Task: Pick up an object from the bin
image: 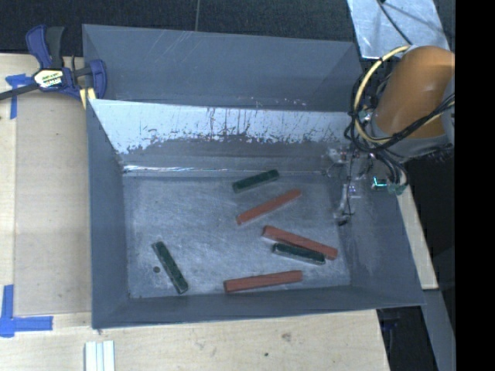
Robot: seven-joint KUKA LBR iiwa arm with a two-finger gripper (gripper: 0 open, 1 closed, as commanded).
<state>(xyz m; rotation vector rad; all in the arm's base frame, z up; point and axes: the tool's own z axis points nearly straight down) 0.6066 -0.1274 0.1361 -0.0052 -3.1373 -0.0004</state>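
Hovering by the right wall of the bin [380,246], the gripper [346,207] is near a red stick [300,242] and a green stick [298,254] lying side by side — whether it is open or closed cannot be told.

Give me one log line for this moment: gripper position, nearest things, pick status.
gripper: near right wall of bin | nearest: red-brown bar, dark green bar beside it | pick: not yet done
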